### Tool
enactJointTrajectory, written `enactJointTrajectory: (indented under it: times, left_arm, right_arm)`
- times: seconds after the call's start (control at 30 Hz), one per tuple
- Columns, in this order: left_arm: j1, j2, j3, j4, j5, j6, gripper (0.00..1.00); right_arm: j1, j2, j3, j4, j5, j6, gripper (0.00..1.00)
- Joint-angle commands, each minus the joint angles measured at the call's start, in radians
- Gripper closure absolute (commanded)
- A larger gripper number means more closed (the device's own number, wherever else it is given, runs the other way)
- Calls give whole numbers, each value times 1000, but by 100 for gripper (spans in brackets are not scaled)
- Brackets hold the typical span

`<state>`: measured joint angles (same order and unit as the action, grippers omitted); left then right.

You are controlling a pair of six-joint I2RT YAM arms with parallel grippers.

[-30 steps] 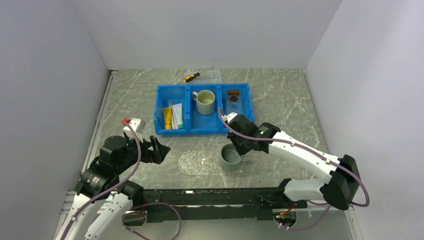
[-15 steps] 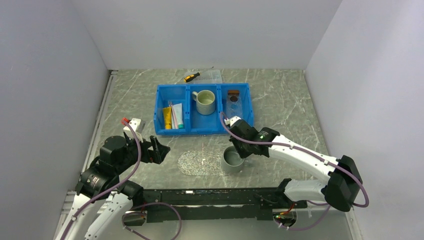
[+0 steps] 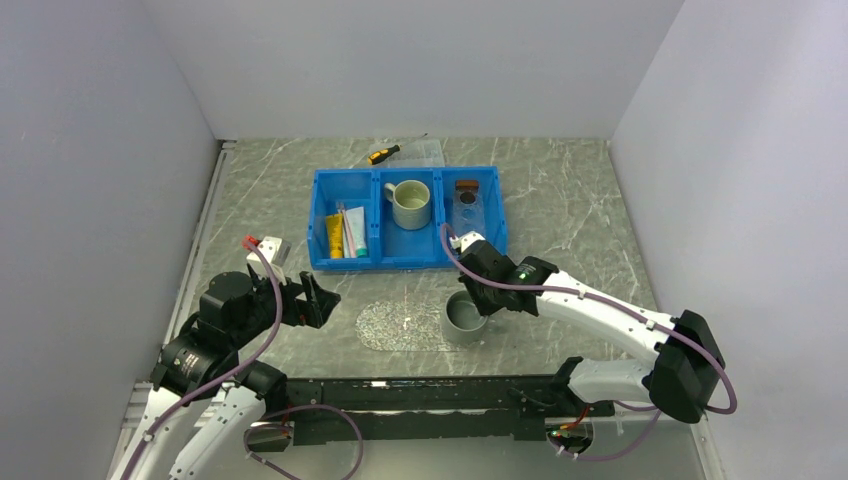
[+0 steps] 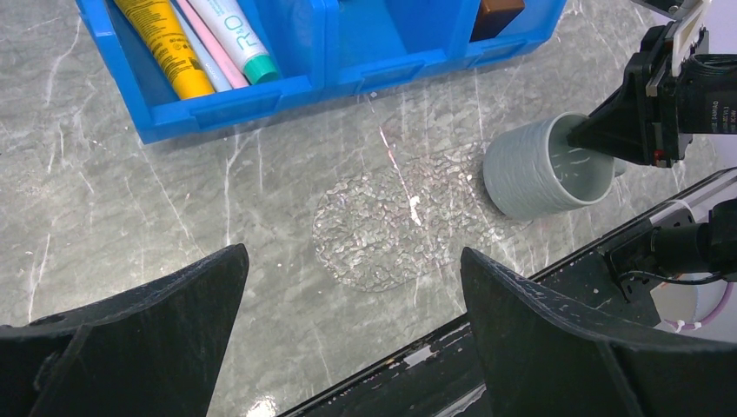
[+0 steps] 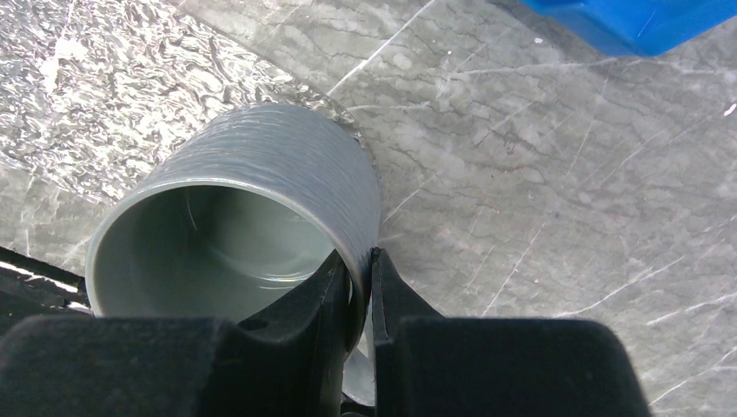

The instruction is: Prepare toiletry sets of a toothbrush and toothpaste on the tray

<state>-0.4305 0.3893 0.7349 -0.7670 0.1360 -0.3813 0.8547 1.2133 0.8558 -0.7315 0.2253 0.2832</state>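
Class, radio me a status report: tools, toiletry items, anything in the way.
Left tool open, empty. Right tool shut on grey mug. Toothpaste, toothbrush in blue bin, left compartment. Nothing covers them.

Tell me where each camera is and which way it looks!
Top camera: high above and behind the arms, looking down at the table; both arms show.
Left wrist camera: on the left arm, looking forward and down at the blue bin and the grey cup; the open left gripper fills the bottom.
Right wrist camera: on the right arm, looking down into the cup; the right gripper pinches its wall.
Shared: all three show the grey cup; the left wrist view also catches the right gripper.
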Motion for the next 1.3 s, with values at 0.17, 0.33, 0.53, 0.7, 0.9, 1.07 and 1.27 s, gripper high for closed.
enactJointTrajectory:
  times: [0.17,0.33,0.53,0.7,0.9,1.07,1.27]
  left_arm:
    - [6,-4,0,41,14,11,1]
    - [6,-7,-1,41,13,12,1]
    - [6,-7,0,41,13,12,1]
    - [6,-9,0,41,14,12,1]
    - [6,-7,0,41,14,11,1]
    - [6,-7,-2,43,16,11,1]
    - [5,-4,0,42,18,13,1]
  right_arm:
    - [4,-16,6,69,6,37,100]
    - [4,-18,-3,76,1,54,100]
    - [3,-4,-5,67,2,74,100]
    - [4,-1,-9,70,6,84,100]
    - [5,11,-8,69,18,94,100]
    - [5,24,-9,73,16,99,100]
    - [4,37,-4,69,27,105,100]
